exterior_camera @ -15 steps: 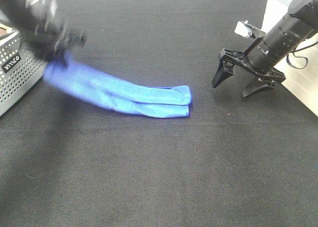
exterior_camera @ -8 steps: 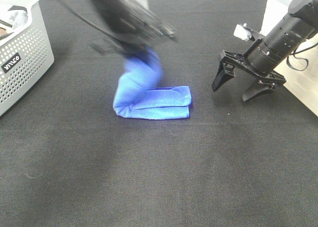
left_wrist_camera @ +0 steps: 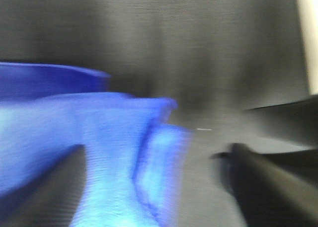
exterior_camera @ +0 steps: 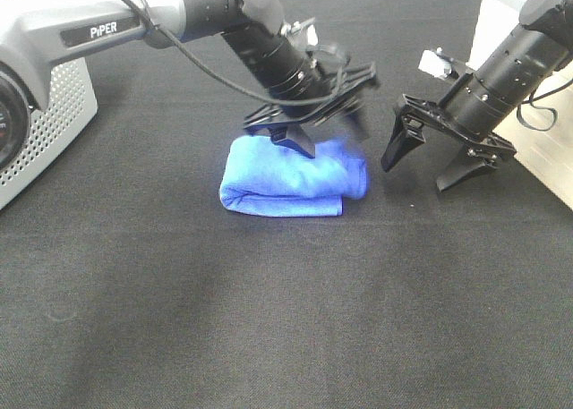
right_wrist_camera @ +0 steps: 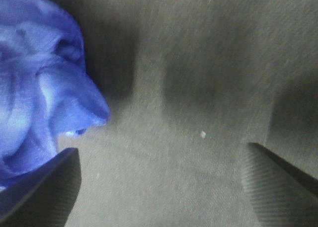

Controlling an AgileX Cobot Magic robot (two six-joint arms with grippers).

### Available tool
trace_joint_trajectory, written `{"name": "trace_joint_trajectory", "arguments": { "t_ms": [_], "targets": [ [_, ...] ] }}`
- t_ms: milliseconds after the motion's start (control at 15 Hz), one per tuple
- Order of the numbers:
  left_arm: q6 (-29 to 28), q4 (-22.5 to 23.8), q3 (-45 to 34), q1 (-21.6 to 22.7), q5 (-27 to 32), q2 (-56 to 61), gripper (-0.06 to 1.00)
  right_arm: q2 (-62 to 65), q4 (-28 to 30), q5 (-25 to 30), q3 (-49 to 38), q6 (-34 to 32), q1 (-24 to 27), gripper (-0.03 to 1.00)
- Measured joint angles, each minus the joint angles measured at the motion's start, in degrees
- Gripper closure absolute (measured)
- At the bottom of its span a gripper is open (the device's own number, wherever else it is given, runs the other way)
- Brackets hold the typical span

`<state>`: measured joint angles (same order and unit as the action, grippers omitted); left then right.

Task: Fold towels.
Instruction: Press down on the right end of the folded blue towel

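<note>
Towel (exterior_camera: 282,181) one, left gripper (exterior_camera: 329,137), right gripper (exterior_camera: 419,172), two

High overview, close wrist views, shared towel (exterior_camera: 286,181)

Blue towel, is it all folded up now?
Nearly. Done: the blue towel lies doubled over in a lumpy bundle. In hand: nothing; the left fingers stand open over it, the right fingers open beside it. Left: lifting away after letting go of the folded-over end.

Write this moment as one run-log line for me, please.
bright blue microfibre towel: folded, on black table | left pincer: open, above towel | right pincer: open, empty, beside towel
</note>
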<state>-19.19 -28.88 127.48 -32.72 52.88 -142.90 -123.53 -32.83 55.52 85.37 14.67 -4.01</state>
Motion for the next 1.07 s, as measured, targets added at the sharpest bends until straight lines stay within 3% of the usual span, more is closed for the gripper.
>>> {"name": "trace_joint_trajectory", "arguments": {
  "t_ms": [200,333,467,600,733,800,1067],
  "targets": [
    [4.9,0.6,0.0,1.8,0.1,2.6,0.15,0.0,-0.9,1.0,0.0,0.0,0.0,0.14],
    [5.6,4.7,0.1,5.9,0.6,6.5,0.15,0.0,-4.4,1.7,0.0,0.5,0.0,0.14],
    [5.7,9.5,0.2,10.8,3.3,9.0,0.15,0.0,-12.9,3.0,0.0,5.3,0.0,0.14],
    [5.7,12.8,0.2,15.0,7.5,9.5,0.15,0.0,-26.5,5.0,0.0,14.4,0.0,0.14],
    [5.7,14.8,0.2,17.2,9.5,9.4,0.15,0.1,-39.3,7.0,0.0,23.0,-0.5,0.14],
    [5.7,15.0,0.2,17.2,9.5,9.4,0.15,0.1,-42.9,6.8,0.0,25.1,-2.2,0.14],
    [5.7,15.1,0.2,17.2,9.5,9.4,0.15,-4.1,-43.5,4.4,0.0,25.8,-7.3,0.14]
  ]
}}
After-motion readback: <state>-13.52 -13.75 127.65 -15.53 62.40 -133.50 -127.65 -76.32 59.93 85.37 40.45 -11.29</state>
